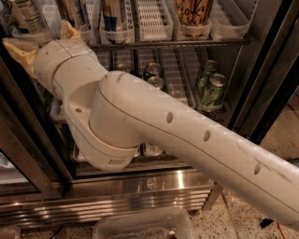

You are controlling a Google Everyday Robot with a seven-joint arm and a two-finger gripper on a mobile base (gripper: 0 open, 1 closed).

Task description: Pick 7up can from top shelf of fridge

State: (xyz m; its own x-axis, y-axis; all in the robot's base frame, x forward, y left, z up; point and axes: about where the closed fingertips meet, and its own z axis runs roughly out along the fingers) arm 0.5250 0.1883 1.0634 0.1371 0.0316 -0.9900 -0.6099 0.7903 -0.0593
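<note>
The fridge (140, 189) stands with its door open, and my arm reaches in from the lower right. On the top shelf (173, 44), white slotted trays hold tall cans. The 7up can (27, 15), pale with dark lettering, stands in the far-left tray, its top cut off by the frame edge. My gripper (35, 33) is at the upper left, just below and in front of that can. Its tan fingers (18, 51) are spread open, one to the left of the can's tray and one to the right. Nothing is held between them.
More tall cans (114, 14) and a brown-lettered one (192, 11) stand in neighbouring trays. Green cans (214, 91) sit on the wire rack below. A black door frame (264, 74) runs down the right. A clear plastic bin (140, 226) lies on the floor.
</note>
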